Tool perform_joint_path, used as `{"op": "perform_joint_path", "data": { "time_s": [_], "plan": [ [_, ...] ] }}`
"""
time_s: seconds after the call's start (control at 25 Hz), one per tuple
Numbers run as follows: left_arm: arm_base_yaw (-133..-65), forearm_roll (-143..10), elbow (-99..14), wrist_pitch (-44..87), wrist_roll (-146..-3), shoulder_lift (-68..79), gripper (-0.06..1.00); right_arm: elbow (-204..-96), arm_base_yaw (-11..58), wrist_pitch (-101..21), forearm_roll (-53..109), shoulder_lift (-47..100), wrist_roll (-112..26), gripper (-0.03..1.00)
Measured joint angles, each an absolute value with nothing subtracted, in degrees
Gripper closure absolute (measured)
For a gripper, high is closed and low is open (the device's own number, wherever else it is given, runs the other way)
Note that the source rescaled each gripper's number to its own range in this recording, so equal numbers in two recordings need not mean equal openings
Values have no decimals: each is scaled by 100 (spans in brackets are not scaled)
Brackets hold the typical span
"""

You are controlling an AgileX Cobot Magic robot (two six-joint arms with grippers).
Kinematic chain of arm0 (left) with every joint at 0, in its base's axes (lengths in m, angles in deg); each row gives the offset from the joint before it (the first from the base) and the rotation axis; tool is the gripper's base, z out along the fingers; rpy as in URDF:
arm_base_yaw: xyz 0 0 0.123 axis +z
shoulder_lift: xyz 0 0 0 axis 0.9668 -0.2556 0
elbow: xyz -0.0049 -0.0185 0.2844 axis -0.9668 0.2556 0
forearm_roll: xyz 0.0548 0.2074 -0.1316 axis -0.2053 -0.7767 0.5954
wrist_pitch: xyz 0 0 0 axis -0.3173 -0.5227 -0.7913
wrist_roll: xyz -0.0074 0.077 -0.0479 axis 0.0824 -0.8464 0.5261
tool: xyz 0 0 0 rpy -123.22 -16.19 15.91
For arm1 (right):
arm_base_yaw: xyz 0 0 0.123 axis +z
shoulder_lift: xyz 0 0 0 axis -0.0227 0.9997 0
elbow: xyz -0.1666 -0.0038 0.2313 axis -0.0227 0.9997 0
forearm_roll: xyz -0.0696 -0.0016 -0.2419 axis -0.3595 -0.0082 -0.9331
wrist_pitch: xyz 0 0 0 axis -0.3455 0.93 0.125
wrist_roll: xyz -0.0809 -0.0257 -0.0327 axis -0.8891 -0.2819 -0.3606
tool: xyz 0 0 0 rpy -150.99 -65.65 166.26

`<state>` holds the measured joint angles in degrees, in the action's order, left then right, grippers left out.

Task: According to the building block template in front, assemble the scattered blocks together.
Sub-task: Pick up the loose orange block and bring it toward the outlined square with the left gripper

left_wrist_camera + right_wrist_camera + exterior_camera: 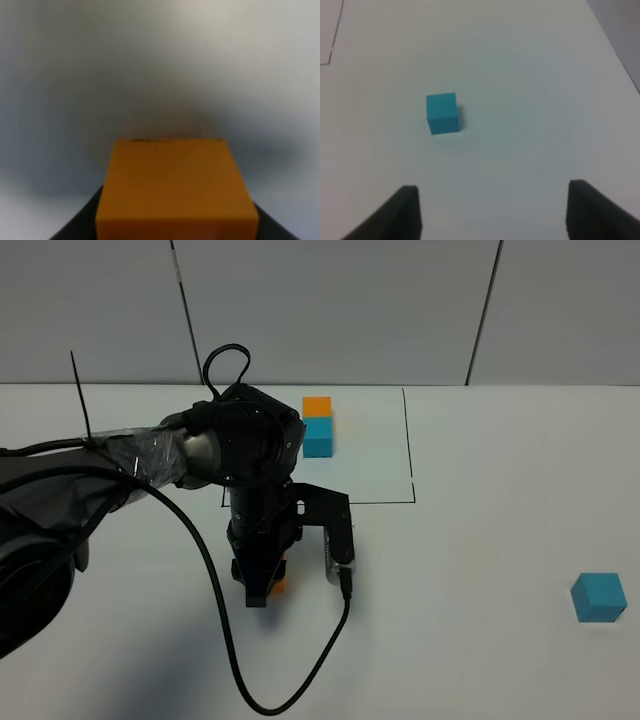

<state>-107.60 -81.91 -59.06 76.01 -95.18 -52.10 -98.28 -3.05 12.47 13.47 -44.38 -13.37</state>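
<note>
The template, an orange cube (317,406) joined to a teal cube (318,437), sits at the back inside a thin black outline (411,460). My left gripper (262,590) points down in front of the outline and is shut on the loose orange cube (281,585). That cube (175,192) fills the left wrist view between the dark fingers. The loose teal cube (598,597) lies alone at the near right. In the right wrist view this teal cube (442,113) lies some way beyond my open right gripper (492,212), which holds nothing.
The left arm's black wrapped body (150,460) reaches in from the left. Its cable (290,690) loops over the table near the front. A black wrist camera mount (335,535) hangs beside the gripper. A grey wall (330,310) closes the back.
</note>
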Motion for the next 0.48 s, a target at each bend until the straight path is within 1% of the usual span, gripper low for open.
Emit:
{"op": "perform_joint_path", "data": {
  "time_s": [0.48],
  "plan": [
    [-10760, -8202, -5954, 7472, -9518, -5402, 94, -9828, -305, 1247, 1347, -4438, -1337, 40]
  ]
}}
